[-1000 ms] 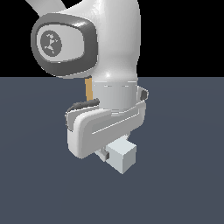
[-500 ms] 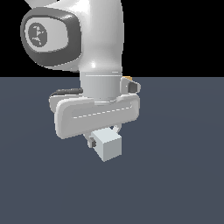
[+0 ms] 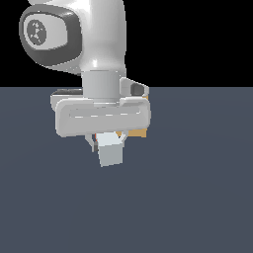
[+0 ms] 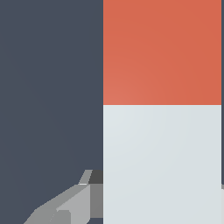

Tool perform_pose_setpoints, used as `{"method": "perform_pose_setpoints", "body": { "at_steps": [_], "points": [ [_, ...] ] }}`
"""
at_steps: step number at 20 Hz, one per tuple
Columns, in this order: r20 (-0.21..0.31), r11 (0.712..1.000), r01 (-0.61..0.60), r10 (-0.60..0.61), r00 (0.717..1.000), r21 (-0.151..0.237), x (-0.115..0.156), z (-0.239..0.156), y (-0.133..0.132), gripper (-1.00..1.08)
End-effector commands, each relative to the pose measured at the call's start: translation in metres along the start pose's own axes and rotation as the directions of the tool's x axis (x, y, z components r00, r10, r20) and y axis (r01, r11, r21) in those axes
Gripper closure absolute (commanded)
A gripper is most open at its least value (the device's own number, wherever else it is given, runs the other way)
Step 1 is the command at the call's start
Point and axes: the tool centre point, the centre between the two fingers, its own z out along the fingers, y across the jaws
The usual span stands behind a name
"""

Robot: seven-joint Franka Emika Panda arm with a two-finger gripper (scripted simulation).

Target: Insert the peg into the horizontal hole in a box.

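Note:
My gripper [image 3: 109, 144] is shut on the peg and holds it above the dark floor. In the exterior view the peg's white-grey end [image 3: 110, 152] points at the camera, and its red-orange part is hidden behind it. In the wrist view the peg fills the right half of the frame, red-orange part [image 4: 162, 52] beyond white-grey part [image 4: 162, 166], with one grey finger [image 4: 72, 204] beside it. A small tan-orange piece of the box [image 3: 139, 132] shows behind the gripper's hand on the exterior view's right. The hole is hidden.
The white arm and its wide hand [image 3: 101, 116] block most of the middle of the exterior view. Dark grey-blue floor [image 3: 197, 197] lies all around.
The hand has turned to face the exterior camera more squarely. The peg has shifted towards that view's left and slightly up. The tan box now shows below the hand's right side.

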Motion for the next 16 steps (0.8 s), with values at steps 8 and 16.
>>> {"method": "perform_pose_setpoints", "body": {
  "at_steps": [8,16],
  "points": [
    [0.0,0.977,-0.214,0.214,0.977,-0.004,0.029,-0.016,-0.003,1.08],
    [0.001,0.946,-0.323,0.323,0.946,-0.004,0.045,-0.024,-0.001,1.08]
  ]
}}
